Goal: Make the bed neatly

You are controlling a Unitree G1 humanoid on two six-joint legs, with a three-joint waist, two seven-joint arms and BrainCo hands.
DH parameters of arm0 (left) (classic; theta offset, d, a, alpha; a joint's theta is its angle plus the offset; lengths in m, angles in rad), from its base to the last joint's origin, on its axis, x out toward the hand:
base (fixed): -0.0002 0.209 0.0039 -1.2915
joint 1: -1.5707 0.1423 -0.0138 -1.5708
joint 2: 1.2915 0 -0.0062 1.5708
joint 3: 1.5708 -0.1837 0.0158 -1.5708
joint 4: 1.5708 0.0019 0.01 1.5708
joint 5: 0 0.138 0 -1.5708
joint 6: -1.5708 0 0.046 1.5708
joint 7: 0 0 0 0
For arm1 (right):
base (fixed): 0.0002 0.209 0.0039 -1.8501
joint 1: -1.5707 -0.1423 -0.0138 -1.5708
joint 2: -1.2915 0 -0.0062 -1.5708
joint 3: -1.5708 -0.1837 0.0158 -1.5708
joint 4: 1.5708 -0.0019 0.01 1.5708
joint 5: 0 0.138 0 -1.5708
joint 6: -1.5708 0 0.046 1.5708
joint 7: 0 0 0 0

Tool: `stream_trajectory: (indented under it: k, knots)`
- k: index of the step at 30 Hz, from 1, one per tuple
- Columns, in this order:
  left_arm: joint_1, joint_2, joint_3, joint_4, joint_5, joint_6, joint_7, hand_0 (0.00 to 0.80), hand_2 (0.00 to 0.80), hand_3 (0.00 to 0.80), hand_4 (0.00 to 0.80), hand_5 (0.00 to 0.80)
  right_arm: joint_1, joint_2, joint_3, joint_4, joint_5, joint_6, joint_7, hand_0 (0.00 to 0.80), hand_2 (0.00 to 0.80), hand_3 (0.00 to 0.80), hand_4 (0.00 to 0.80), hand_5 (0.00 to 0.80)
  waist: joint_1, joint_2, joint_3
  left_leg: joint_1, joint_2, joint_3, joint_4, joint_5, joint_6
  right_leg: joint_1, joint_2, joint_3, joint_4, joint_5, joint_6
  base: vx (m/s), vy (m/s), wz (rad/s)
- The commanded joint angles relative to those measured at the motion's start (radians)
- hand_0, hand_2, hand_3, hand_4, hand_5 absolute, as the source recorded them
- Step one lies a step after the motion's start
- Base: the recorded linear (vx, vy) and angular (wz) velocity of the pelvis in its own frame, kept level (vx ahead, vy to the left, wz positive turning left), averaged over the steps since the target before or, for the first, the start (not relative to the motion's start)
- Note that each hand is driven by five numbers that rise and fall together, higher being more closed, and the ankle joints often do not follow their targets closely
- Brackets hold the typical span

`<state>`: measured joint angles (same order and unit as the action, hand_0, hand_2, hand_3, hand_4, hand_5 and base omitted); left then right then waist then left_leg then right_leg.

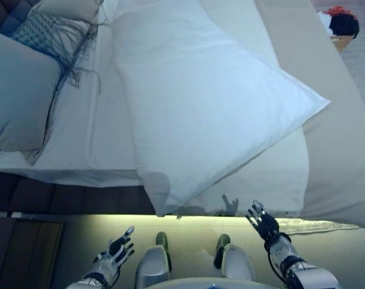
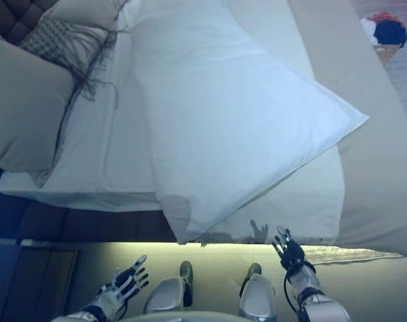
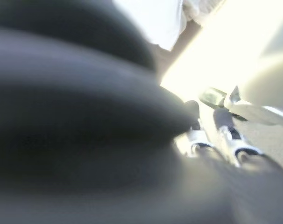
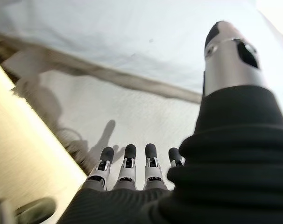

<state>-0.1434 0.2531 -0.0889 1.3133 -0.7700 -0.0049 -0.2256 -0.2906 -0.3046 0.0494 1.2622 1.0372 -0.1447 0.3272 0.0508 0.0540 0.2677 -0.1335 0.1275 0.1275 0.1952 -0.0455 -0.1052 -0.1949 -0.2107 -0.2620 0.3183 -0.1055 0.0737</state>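
Note:
A large white duvet (image 1: 200, 96) lies slantwise across the bed, one corner hanging over the near edge. Under it is the white sheet (image 1: 92, 132) and a white textured blanket (image 1: 273, 174). A beige cover (image 1: 333, 132) runs along the bed's right side. My left hand (image 1: 115, 253) is open and empty, low, below the bed's near edge. My right hand (image 1: 264, 221) is open and empty, fingers straight, just below the blanket's edge; its fingers (image 4: 127, 163) point at the blanket in the right wrist view.
A grey cushion (image 1: 17, 96) and a fringed patterned cushion (image 1: 50, 33) lie at the head end on the left. A basket with red and dark things (image 1: 340, 27) stands on the floor at the far right. A lit strip (image 1: 188, 223) runs under the bed's edge.

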Motion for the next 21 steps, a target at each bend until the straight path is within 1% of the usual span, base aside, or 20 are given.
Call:
stream_trajectory:
  k: [1,3,5,9,13,16,21]
  knots:
    - [-0.026,0.034,-0.041,0.008,-0.056,-0.005,-0.029,0.000,0.000,0.000,0.000,0.000,-0.074,-0.034,-0.031,-0.041,0.042,0.022,-0.017,0.000,0.000,0.000,0.000,0.000,0.035,-0.036,0.025,-0.146,0.059,-0.067,0.085,0.058,-0.026,0.071,-0.117,0.029,-0.119,0.108,0.088,0.000,0.000,0.00]
    - [-0.038,0.037,-0.053,-0.004,-0.075,-0.008,-0.049,0.000,0.000,0.000,0.000,0.000,-0.119,-0.055,-0.027,-0.042,0.038,0.031,-0.045,0.000,0.000,0.000,0.000,0.000,0.046,-0.034,0.039,-0.178,0.061,-0.081,0.102,0.061,-0.031,0.059,-0.119,0.028,-0.108,0.103,0.088,-0.027,-0.007,0.12]
    - [-0.056,0.041,-0.073,-0.019,-0.112,-0.020,-0.072,0.000,0.000,0.000,0.000,0.000,-0.179,-0.084,-0.021,-0.045,0.048,0.057,-0.073,0.000,0.000,0.000,0.000,0.000,0.060,-0.031,0.062,-0.222,0.059,-0.098,0.128,0.062,-0.035,0.039,-0.123,0.025,-0.091,0.098,0.087,-0.078,0.000,0.16]
    - [-0.086,0.050,-0.094,-0.054,-0.184,-0.045,-0.107,0.000,0.000,0.000,0.000,0.000,-0.266,-0.145,-0.011,-0.033,0.070,0.094,-0.087,0.000,0.000,0.000,0.000,0.000,0.080,-0.022,0.108,-0.312,0.051,-0.131,0.188,0.057,-0.033,-0.030,-0.129,0.025,-0.034,0.087,0.081,-0.088,0.011,0.10]
    - [-0.111,0.054,-0.107,-0.112,-0.238,-0.061,-0.081,0.000,0.000,0.000,0.000,0.000,-0.354,-0.189,-0.002,-0.018,0.096,0.119,-0.113,0.000,0.000,0.000,0.000,0.000,0.097,-0.013,0.149,-0.379,0.039,-0.148,0.231,0.045,-0.024,-0.116,-0.132,0.035,0.036,0.070,0.078,-0.076,0.015,0.14]
    - [-0.128,0.055,-0.116,-0.157,-0.261,-0.054,-0.070,0.000,0.000,0.000,0.000,0.000,-0.418,-0.221,0.005,-0.010,0.140,0.130,-0.126,0.000,0.000,0.000,0.000,0.000,0.106,-0.004,0.186,-0.433,0.023,-0.158,0.254,0.044,-0.010,-0.199,-0.135,0.046,0.095,0.062,0.076,-0.071,0.016,0.16]
    - [-0.132,0.056,-0.125,-0.202,-0.288,-0.065,-0.059,0.000,0.000,0.000,0.000,0.000,-0.509,-0.267,0.011,-0.012,0.167,0.133,-0.141,0.000,0.000,0.000,0.000,0.000,0.120,0.006,0.229,-0.491,-0.001,-0.153,0.263,0.045,0.015,-0.303,-0.147,0.057,0.166,0.058,0.076,-0.045,0.019,0.12]
